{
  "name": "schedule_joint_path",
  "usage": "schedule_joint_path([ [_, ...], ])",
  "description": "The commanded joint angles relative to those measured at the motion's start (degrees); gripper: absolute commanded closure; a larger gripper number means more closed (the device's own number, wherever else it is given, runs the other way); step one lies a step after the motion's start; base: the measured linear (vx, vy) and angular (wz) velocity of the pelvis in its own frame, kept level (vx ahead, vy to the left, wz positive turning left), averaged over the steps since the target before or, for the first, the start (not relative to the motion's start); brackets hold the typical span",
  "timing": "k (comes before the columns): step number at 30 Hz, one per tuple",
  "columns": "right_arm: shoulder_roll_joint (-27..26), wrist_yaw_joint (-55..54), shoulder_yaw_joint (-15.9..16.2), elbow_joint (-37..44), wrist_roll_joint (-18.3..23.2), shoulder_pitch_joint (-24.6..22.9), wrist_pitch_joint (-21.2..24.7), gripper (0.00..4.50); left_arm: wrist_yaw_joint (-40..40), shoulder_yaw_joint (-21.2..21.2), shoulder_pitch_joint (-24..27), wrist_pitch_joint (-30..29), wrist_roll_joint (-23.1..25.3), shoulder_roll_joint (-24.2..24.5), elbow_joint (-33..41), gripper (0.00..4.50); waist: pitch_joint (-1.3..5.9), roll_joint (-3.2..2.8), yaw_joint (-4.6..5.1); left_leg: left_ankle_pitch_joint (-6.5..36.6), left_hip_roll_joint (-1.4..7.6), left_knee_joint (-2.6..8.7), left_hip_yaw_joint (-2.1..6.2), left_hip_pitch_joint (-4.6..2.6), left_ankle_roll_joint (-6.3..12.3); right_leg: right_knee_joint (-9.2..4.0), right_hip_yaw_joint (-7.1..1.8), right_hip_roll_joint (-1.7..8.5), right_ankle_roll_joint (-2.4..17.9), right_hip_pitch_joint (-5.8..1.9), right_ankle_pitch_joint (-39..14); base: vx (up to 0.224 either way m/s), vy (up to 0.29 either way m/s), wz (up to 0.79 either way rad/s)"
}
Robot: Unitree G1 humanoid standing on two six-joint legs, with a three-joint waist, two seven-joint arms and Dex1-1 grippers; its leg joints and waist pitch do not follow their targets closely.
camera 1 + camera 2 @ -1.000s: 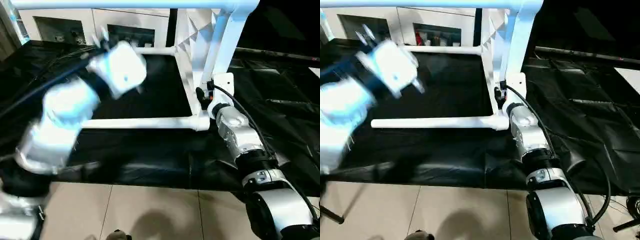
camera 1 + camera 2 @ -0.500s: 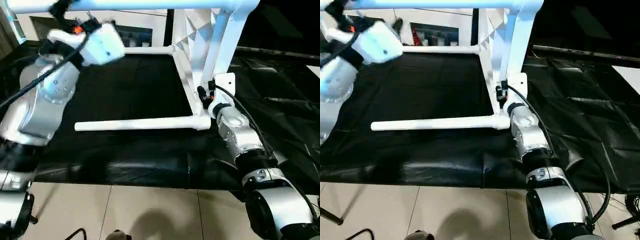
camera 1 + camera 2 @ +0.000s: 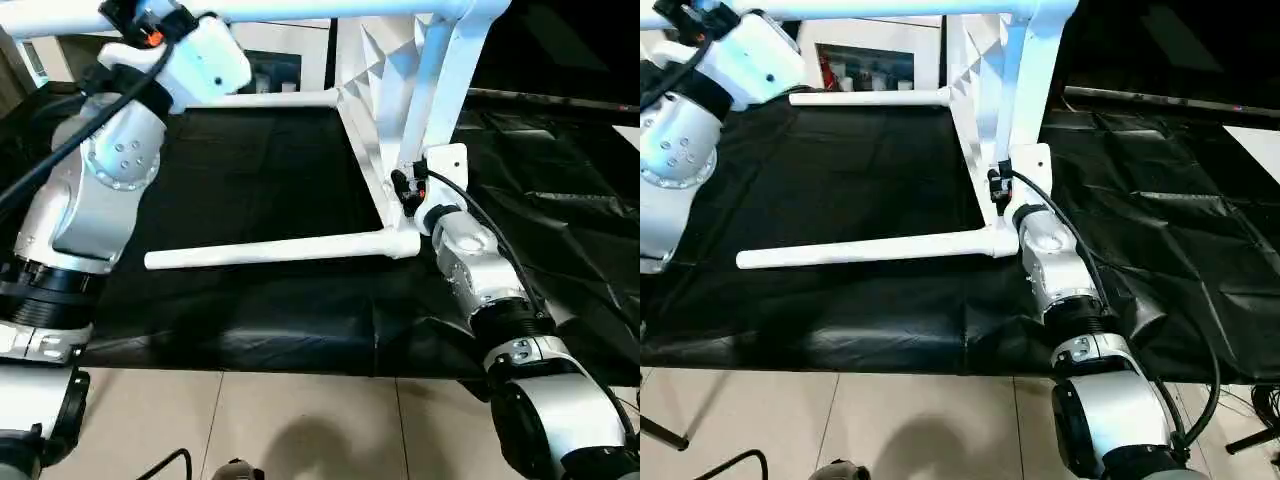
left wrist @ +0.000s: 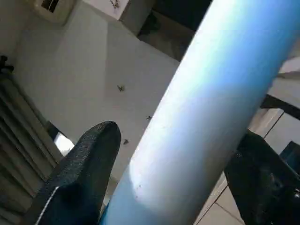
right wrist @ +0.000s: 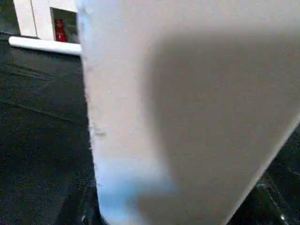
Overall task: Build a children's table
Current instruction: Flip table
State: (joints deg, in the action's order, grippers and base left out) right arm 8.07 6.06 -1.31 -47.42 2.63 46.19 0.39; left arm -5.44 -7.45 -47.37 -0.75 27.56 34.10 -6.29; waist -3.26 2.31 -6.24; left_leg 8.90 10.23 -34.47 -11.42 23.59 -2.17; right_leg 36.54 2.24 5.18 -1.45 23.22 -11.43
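The children's table lies on its side on the black-draped table, its tabletop [image 3: 385,90] standing on edge with the ribbed underside facing left. Three white legs stick out leftward: the top leg [image 3: 330,10], a far leg [image 3: 270,98] and a near leg [image 3: 270,250] resting on the cloth. My left gripper [image 3: 150,20] is raised to the top leg. In the left wrist view, the left gripper [image 4: 176,140] has a black finger [image 4: 89,159] on each side of the tube, with a little gap. My right gripper [image 3: 408,190] is shut on the tabletop's near edge, just above the near leg's socket.
Wrinkled black cloth [image 3: 560,220] covers the big table, whose front edge runs above the tiled floor [image 3: 300,420]. A white glass-door cabinet [image 3: 870,65] stands behind. My left forearm [image 3: 100,190] rises over the cloth's left part.
My left arm has swung up and back from mid-height to the top leg, and its fingers now straddle it. The right gripper has kept its hold at the tabletop.
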Motion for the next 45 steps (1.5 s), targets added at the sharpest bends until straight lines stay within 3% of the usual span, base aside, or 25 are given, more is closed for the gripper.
schedule_joint_path([
  [1, 1.3, 1.4, 1.9, 3.2, -2.7, 2.8, -3.5, 2.72, -0.8, 0.2, -0.6, 0.1, -1.2, -0.6, -0.1, 1.18, 4.67, -1.02, -0.24, 11.5, 2.29, 3.78, 1.43, -2.27, -3.68, -2.91, -1.51, 2.55, 12.2, -2.09, -0.1, 0.0, 0.0, 0.0],
  [5, 1.9, 1.4, 1.6, 2.8, -2.9, 3.6, -3.9, 2.72, -2.2, 0.7, 0.4, -0.3, -3.0, -2.1, 1.3, 1.57, 4.62, -0.94, -0.48, 10.9, 2.26, 3.68, 1.32, -2.21, -3.06, -2.97, -1.57, 2.63, 12.3, -2.1, -0.3, 0.0, 0.0, 0.0],
  [9, 2.4, 1.6, 1.6, 2.6, -3.0, 4.2, -4.2, 2.72, -2.5, 1.3, 0.7, 0.0, -4.2, -2.8, 1.7, 1.65, 4.61, -0.81, -0.53, 9.2, 2.21, 3.52, 1.24, -1.98, -2.06, -2.85, -1.6, 2.65, 12.5, -2.18, 0.2, 0.0, 0.0, 0.0],
  [12, 3.0, 1.9, 1.6, 2.5, -3.1, 4.9, -4.6, 2.72, -3.2, 2.4, 0.9, -0.4, -6.9, -4.1, 2.0, 1.73, 4.94, -0.84, -0.71, 5.6, 2.07, 3.06, 1.16, -1.66, -0.68, -2.36, -1.56, 2.56, 13.1, -2.33, 3.6, 0.0, 0.0, 0.0],
  [13, 3.6, 2.5, 1.5, 2.4, -3.1, 6.3, -5.1, 2.72, -3.5, 4.1, 1.2, -1.9, -10.1, -6.1, 2.2, 1.75, 4.86, -0.91, -0.71, 4.9, 1.98, 2.95, 1.05, -1.52, 0.01, -2.36, -1.58, 2.49, 13.4, -2.22, 4.5, 0.0, 0.0, 0.0],
  [16, 4.2, 3.2, 1.4, 2.5, -3.0, 7.7, -6.0, 2.72, -3.2, 5.7, 1.3, -3.4, -12.3, -7.6, 2.3, 1.76, 4.75, -0.82, -0.9, 5.7, 1.96, 2.76, 0.89, -1.42, 1.26, -2.43, -1.59, 2.6, 14.1, -2.1, 3.0, 0.0, 0.0, 0.0],
  [20, 6.7, 7.1, 0.8, 2.4, -2.3, 14.4, -9.6, 2.72, -2.0, 10.5, -0.3, -7.2, -16.4, -10.7, 1.6, 1.76, 4.57, -0.95, -1.09, 7.1, 1.99, 2.72, 0.86, -1.36, 1.8, -2.72, -1.56, 2.61, 13.8, -1.97, -1.2, 0.0, 0.0, 0.0],
  [22, 6.7, 7.2, 0.8, 2.4, -2.2, 14.5, -9.7, 2.22, -2.0, 10.5, -0.3, -7.2, -16.4, -10.7, 1.6, 1.76, 4.47, -1.13, -1.22, 7.5, 2.05, 2.72, 0.88, -1.41, 2.01, -2.86, -1.56, 2.57, 13.6, -1.74, -1.9, 0.0, 0.0, 0.0],
  [23, 7.6, 9.0, 0.6, 2.1, -1.8, 17.4, -10.3, 2.08, -1.3, 12.7, -1.2, -9.0, -17.6, -11.7, 1.1, 1.76, 4.46, -0.91, -1.25, 8.1, 2.08, 2.72, 0.88, -1.45, 1.89, -2.87, -1.53, 2.54, 13.5, -1.78, -2.4, 0.0, 0.0, 0.0],
  [29, 8.6, 10.5, 0.7, 1.2, -1.9, 20.6, -11.4, 1.53, -0.8, 15.1, -1.6, -11.3, -17.4, -12.8, 1.4, 1.82, 4.43, -1.13, -1.95, 10.4, 2.31, 2.83, 1.04, -1.78, 1.28, -3.0, -1.54, 2.4, 12.5, -1.24, -4.1, 0.0, 0.0, 0.0],
  [30, 8.6, 11.2, 0.8, 1.2, -1.8, 21.5, -12.6, 1.53, -0.5, 15.6, -1.5, -12.2, -17.2, -13.3, 1.7, 1.82, 4.43, -1.13, -1.95, 10.4, 2.31, 2.83, 1.04, -1.78, 1.28, -3.0, -1.54, 2.4, 12.5, -1.24, -4.1, 0.0, 0.0, 0.0],
  [31, 8.7, 11.8, 0.7, 0.9, -1.8, 22.2, -13.8, 1.43, -0.4, 16.0, -1.5, -13.0, -17.1, -13.7, 2.0, 1.84, 4.23, -0.77, -1.89, 12.2, 2.34, 2.99, 1.05, -1.73, 0.73, -3.26, -1.54, 2.44, 12.0, -1.16, -5.9, 0.0, 0.0, 0.0],
  [32, 8.6, 12.4, 0.7, 0.9, -1.6, 22.7, -15.2, 1.21, 0.1, 16.4, -1.4, -13.6, -17.0, -14.0, 2.2, 1.85, 4.28, -0.86, -1.98, 12.5, 2.39, 3.01, 1.13, -1.76, 0.52, -3.18, -1.54, 2.56, 11.9, -1.21, -6.3, 0.0, 0.0, 0.0],
  [35, 8.2, 13.7, 0.7, 2.1, -1.0, 23.0, -19.0, 1.14, 0.7, 16.5, -1.0, -14.6, -16.3, -13.9, 2.4, 1.85, 4.13, -0.83, -1.92, 14.2, 2.39, 3.18, 1.21, -1.67, 0.08, -3.48, -1.6, 2.7, 10.9, -1.06, -8.4, 0.0, 0.0, 0.0],
  [41, 7.7, 15.5, 1.2, 3.7, -1.0, 22.5, -24.0, 0.49, 1.0, 16.8, -0.6, -16.6, -15.7, -13.6, 2.8, 1.87, 4.27, -0.71, -2.01, 12.0, 2.3, 3.05, 1.28, -1.4, 0.8, -3.27, -1.53, 2.64, 10.5, -1.23, -6.6, 0.0, 0.0, 0.0],
  [45, 6.5, 17.6, 0.7, 6.0, 0.6, 20.6, -30.8, 0.24, 1.2, 17.6, -0.3, -19.0, -15.3, -14.1, 3.1, 1.88, 4.28, -0.77, -2.06, 11.8, 2.3, 2.96, 1.27, -1.34, 1.44, -3.3, -1.55, 2.72, 10.7, -1.25, -6.3, 0.0, 0.0, 0.0],
])
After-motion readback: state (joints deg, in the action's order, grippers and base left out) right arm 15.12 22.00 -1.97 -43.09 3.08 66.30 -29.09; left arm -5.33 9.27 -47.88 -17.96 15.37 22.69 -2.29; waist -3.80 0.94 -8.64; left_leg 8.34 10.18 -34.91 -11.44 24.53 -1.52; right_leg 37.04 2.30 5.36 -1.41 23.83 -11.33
